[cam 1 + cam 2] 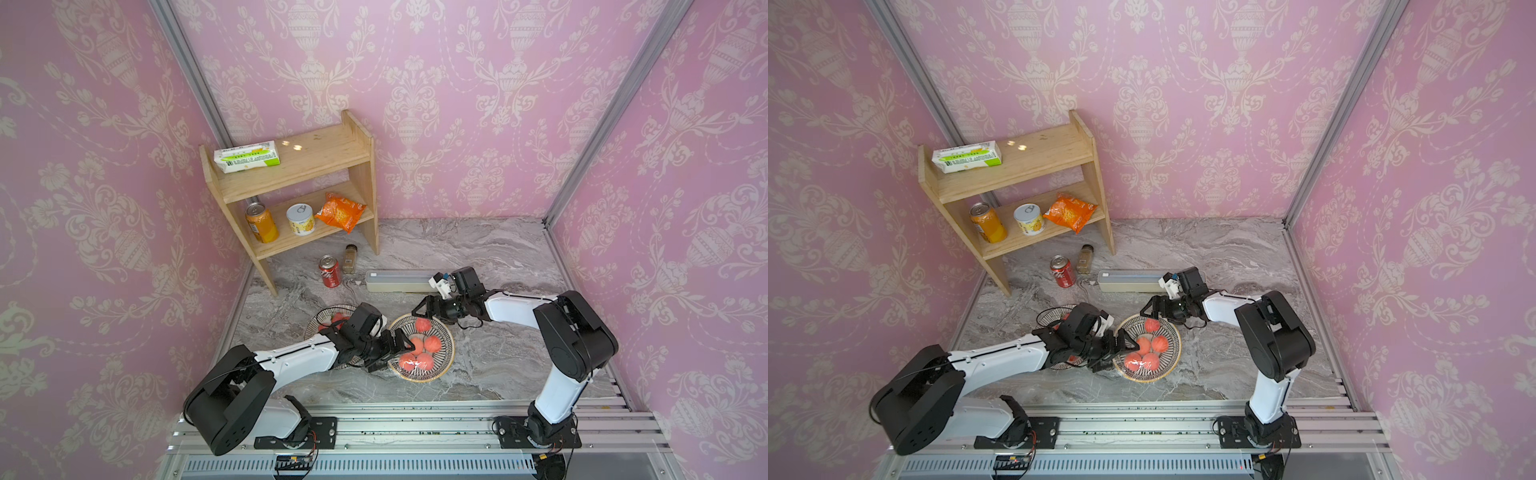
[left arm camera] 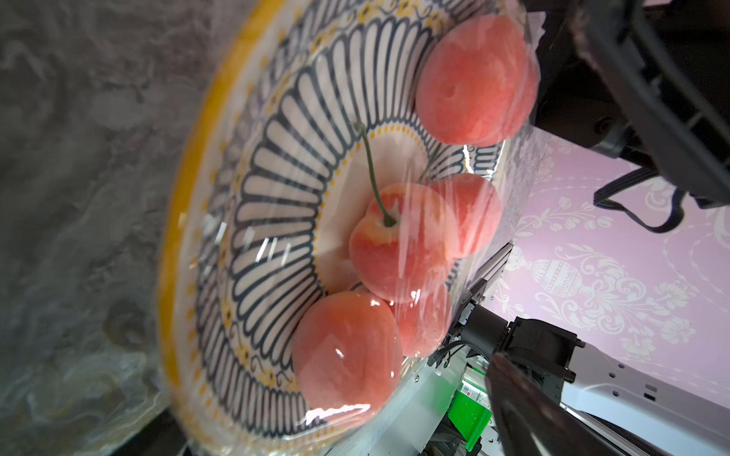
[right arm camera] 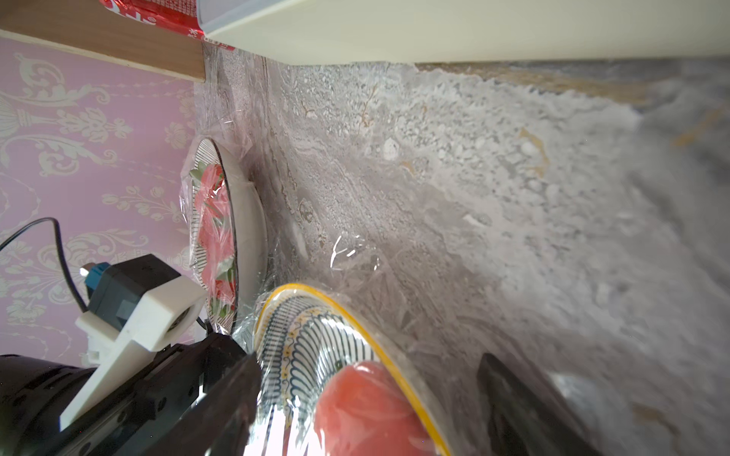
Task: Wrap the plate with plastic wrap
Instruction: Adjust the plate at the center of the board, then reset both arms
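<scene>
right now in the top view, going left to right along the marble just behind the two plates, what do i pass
red can → small brown bottle → plastic wrap dispenser box

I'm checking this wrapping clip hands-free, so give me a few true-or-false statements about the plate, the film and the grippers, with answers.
1. Plastic wrap covers the fruit on the plate. True.
2. The red can stands on the shelf. False: it stands on the table in front of the shelf, beside a brown bottle.
3. The left gripper and right gripper are both open. True.
4. The right gripper holds the dispenser box. False: the dispenser box lies on the table behind the plate, ungripped.
</scene>
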Motion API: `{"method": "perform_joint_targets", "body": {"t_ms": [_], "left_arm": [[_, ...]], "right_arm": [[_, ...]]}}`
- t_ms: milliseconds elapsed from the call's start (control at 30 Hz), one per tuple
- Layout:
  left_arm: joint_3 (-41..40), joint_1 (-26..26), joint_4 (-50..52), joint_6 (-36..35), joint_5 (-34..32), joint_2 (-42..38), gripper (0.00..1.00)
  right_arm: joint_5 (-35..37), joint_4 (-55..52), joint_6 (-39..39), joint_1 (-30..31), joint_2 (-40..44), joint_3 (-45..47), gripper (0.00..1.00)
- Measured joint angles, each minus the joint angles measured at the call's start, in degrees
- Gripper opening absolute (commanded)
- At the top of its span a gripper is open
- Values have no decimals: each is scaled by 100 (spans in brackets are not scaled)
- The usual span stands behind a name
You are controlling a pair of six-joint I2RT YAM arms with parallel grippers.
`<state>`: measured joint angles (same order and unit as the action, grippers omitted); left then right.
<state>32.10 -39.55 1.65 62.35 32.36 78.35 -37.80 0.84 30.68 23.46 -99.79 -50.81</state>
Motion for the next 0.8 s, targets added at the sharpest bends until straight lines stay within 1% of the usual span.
{"method": "perform_joint_targets", "body": {"t_ms": [67, 133, 167, 300, 400, 467, 567, 633, 700, 800], "left_arm": [[199, 4, 262, -155, -168, 39, 99], [396, 9, 605, -356, -597, -50, 99], [439, 22, 754, -442, -824, -168, 99], [564, 87, 1410, -820, -1801, -968, 99], [846, 251, 1993, -1285, -2426, -1388, 99], [1091, 485, 2293, -1670, -2793, -1600, 99], [1403, 1097, 2516, -2398, -3338, -2017, 99], [1471, 1578, 2474, -2959, -3751, -2310, 99], [1421, 1963, 2295, -3482, -4144, -2516, 99], [1152, 2476, 1757, -4170, -4623, -2638, 99]], "right_arm": [[278, -328, -96, -168, 433, 9, 95], [699, -682, -214, -437, 1036, 9, 98], [901, -839, -251, -564, 1325, 9, 100], [1849, -1519, -514, -1001, 2531, -7, 100], [2498, -2050, -710, -1196, 3071, -74, 100], [2900, -2312, -828, -1423, 3373, -66, 100], [3392, -2358, -944, -1947, 3842, 155, 100], [3622, -2114, -1069, -2317, 4072, 507, 100], [3764, -1749, -1244, -2494, 4103, 940, 100], [3897, -1213, -1469, -2524, 3766, 1467, 100]]}}
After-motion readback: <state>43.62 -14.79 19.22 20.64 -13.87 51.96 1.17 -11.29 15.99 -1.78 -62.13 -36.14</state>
